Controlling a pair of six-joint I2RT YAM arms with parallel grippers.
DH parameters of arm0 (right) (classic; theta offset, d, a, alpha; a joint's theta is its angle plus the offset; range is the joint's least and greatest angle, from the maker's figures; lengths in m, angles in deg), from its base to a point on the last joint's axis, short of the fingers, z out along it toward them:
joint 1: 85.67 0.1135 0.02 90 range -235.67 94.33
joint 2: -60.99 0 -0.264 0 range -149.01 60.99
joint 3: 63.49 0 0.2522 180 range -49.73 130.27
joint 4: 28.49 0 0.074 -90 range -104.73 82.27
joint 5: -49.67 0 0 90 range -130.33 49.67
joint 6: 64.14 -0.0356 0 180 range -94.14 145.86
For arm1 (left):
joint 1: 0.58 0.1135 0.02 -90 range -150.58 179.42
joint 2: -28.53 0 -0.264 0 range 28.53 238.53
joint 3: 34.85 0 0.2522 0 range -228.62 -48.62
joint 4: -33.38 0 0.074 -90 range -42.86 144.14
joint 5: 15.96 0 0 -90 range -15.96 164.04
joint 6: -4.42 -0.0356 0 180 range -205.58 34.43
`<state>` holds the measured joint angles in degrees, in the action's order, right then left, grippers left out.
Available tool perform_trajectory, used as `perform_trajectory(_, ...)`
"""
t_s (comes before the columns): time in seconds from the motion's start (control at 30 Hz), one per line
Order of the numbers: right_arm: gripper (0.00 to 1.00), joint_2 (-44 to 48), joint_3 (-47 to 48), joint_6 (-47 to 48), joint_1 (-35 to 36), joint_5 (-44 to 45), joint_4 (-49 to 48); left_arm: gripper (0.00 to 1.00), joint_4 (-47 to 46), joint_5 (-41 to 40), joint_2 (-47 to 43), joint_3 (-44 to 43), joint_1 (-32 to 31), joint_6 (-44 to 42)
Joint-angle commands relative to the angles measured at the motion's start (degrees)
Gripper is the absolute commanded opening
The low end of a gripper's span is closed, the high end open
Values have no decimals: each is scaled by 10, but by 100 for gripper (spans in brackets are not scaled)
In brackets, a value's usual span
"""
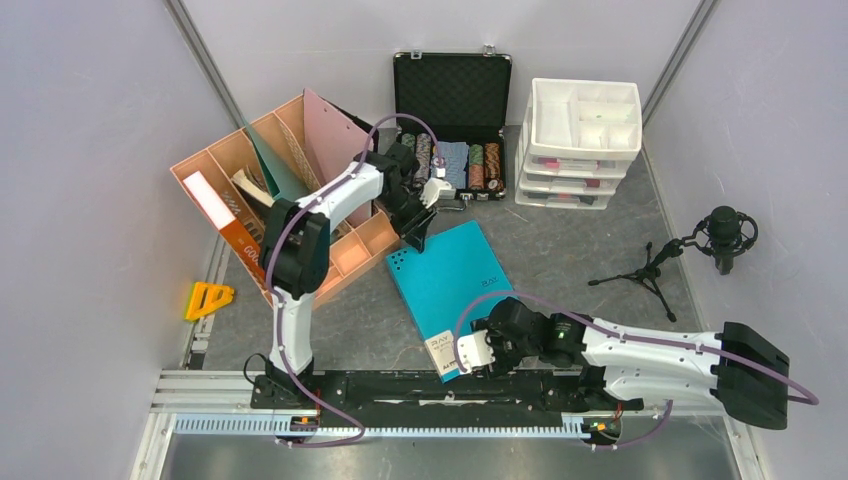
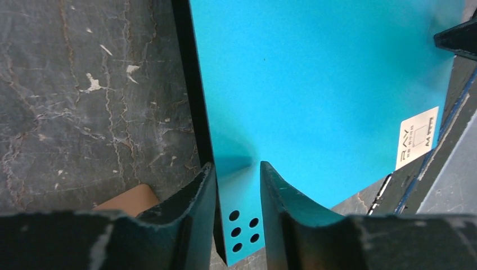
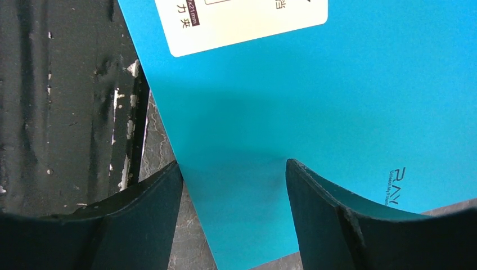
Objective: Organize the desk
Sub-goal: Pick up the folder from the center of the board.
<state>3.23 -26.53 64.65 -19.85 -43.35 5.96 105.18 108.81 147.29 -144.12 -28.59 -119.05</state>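
A teal folder (image 1: 450, 285) with a white label (image 3: 242, 22) lies on the dark grey desk (image 1: 570, 250). My left gripper (image 1: 418, 236) is at the folder's far left corner. In the left wrist view its jaws (image 2: 236, 166) stand a narrow gap apart astride that corner (image 2: 242, 225), with the left finger against the black spine; I see no pinch across the cover. My right gripper (image 1: 470, 352) is at the near corner by the label. Its jaws (image 3: 233, 163) are open, with the teal corner (image 3: 242, 214) between the fingers.
A pink divided organiser (image 1: 290, 190) holding books stands at the left, close to the left arm. A black foam-lined case (image 1: 452, 110) with chips is at the back, with a white drawer unit (image 1: 580, 140) beside it. A microphone on a tripod (image 1: 720, 240) stands right. A yellow object (image 1: 208, 298) lies far left.
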Motion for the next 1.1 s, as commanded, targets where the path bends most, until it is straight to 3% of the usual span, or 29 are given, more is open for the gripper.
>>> perform_trajectory(0.0,72,-7,-34,25,-24,110,-52,34,159,173,-29,-30,-26,32)
perform_trajectory(0.2,71,-3,-46,25,-34,117,-59,22,233,182,-26,-77,-18,13)
perform_trajectory(0.33,71,-8,-49,30,-37,128,-68,20,296,199,-11,-114,-18,-7)
perform_trajectory(0.43,71,-18,-52,37,-39,140,-77,21,359,206,6,-139,-18,-36)
perform_trajectory(0.77,70,-49,-45,43,-56,155,-111,40,362,208,-28,-116,-19,-21)
perform_trajectory(0.9,69,-66,-40,43,-68,160,-121,41,362,217,-41,-108,-19,-20)
perform_trajectory(1.07,68,-85,-39,49,-78,171,-131,33,363,218,-57,-98,-19,-13)
